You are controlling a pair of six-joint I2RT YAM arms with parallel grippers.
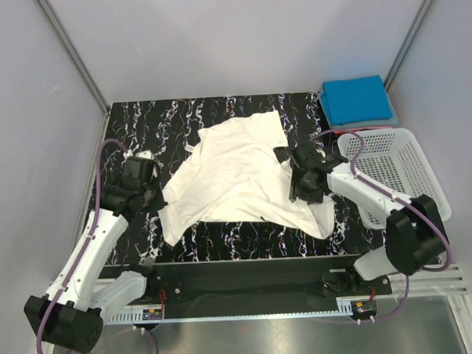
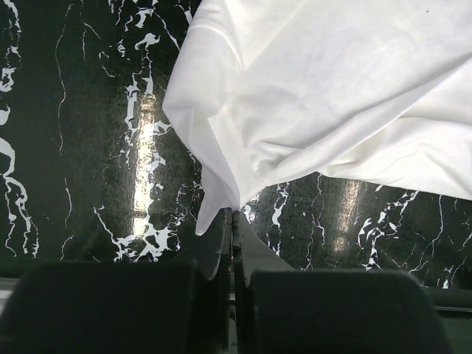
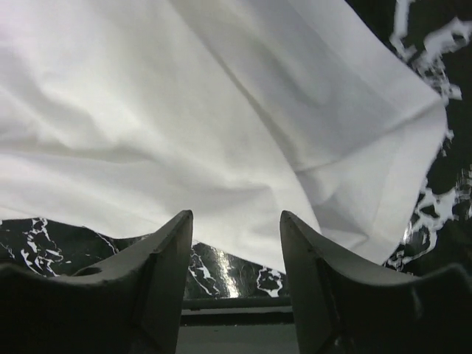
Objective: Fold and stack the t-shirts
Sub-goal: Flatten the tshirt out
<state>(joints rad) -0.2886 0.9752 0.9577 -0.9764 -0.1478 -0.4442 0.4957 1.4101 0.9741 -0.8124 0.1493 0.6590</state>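
Observation:
A white t-shirt (image 1: 236, 173) lies crumpled and spread on the black marbled table (image 1: 140, 126). My left gripper (image 1: 153, 198) is at its left edge, shut on a corner of the cloth; the left wrist view shows the white t-shirt (image 2: 324, 96) pinched at the fingertips of the left gripper (image 2: 234, 215). My right gripper (image 1: 305, 191) hovers over the shirt's right side, open and empty; the right wrist view shows the right gripper (image 3: 236, 221) above the white t-shirt (image 3: 206, 103). A folded bright blue t-shirt (image 1: 356, 101) lies at the back right. A red folded edge shows under it.
A white plastic lattice basket (image 1: 396, 170) stands at the right edge of the table, just right of my right arm. Grey walls close in the back and sides. A black rail (image 1: 240, 275) runs along the near edge.

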